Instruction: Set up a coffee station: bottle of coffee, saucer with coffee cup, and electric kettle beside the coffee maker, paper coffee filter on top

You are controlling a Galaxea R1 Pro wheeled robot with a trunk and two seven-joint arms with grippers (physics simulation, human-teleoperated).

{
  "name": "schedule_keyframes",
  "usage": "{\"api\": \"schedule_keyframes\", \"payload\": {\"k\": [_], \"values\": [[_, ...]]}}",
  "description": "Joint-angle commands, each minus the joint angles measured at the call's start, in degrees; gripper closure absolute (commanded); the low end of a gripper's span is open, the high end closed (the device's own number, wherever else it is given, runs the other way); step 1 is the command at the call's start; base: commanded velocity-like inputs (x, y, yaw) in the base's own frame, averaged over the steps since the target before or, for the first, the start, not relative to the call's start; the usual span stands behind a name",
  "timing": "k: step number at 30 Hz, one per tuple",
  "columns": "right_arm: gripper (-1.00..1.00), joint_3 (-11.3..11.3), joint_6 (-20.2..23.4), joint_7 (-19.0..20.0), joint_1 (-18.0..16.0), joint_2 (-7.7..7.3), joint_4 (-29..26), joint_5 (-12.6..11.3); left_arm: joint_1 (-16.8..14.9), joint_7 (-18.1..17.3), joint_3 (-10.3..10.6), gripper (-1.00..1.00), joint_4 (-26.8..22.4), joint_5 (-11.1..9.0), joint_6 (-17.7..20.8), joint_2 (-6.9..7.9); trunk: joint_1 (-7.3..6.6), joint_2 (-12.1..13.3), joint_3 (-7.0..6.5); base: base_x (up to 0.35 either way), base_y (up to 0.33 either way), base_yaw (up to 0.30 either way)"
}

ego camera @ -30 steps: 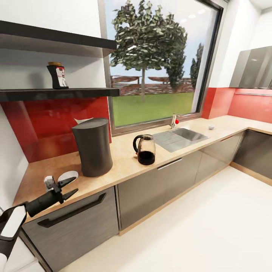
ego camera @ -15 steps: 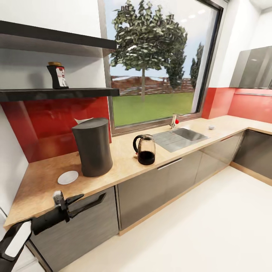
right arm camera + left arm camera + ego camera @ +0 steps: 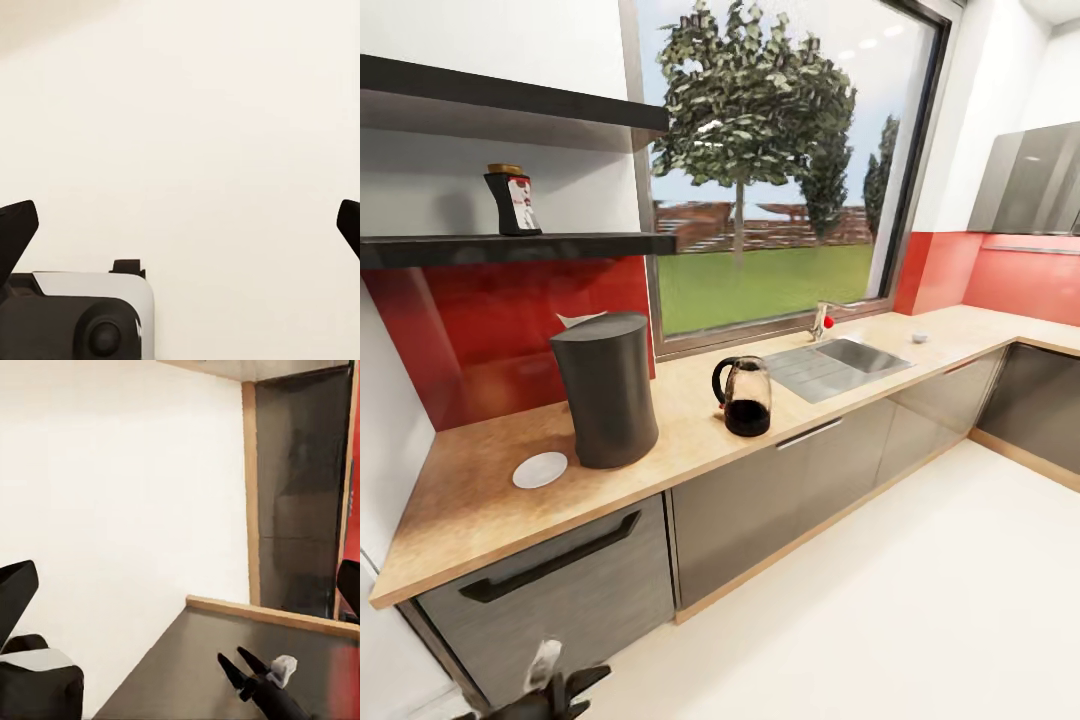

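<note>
Head view alone shows the saucer [image 3: 540, 469], at 12 o'clock above the left gripper [image 3: 565, 680], spread, empty.

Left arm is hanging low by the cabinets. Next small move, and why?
Probably keep lowering the left gripper, which is open and below counter height, out of the head view. The bottle stands on the shelf, not yet on the countertop. The saucer and electric kettle already stand on either side of the coffee maker.
</note>
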State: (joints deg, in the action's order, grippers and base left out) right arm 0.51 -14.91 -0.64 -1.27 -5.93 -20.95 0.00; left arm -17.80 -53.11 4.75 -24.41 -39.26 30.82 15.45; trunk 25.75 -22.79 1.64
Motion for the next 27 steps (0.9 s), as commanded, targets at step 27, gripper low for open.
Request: {"api": "schedule_keyframes", "payload": {"k": [27], "values": [[-1.0, -0.3, 0.6, 0.1, 0.0, 0.51, 0.0, 0.2, 11.3, 54.6, 1.5, -1.0, 24.8, 20.0, -39.0, -3.41, 0.04, -0.1, 1.29, 0.0, 0.0, 0.151]]}}
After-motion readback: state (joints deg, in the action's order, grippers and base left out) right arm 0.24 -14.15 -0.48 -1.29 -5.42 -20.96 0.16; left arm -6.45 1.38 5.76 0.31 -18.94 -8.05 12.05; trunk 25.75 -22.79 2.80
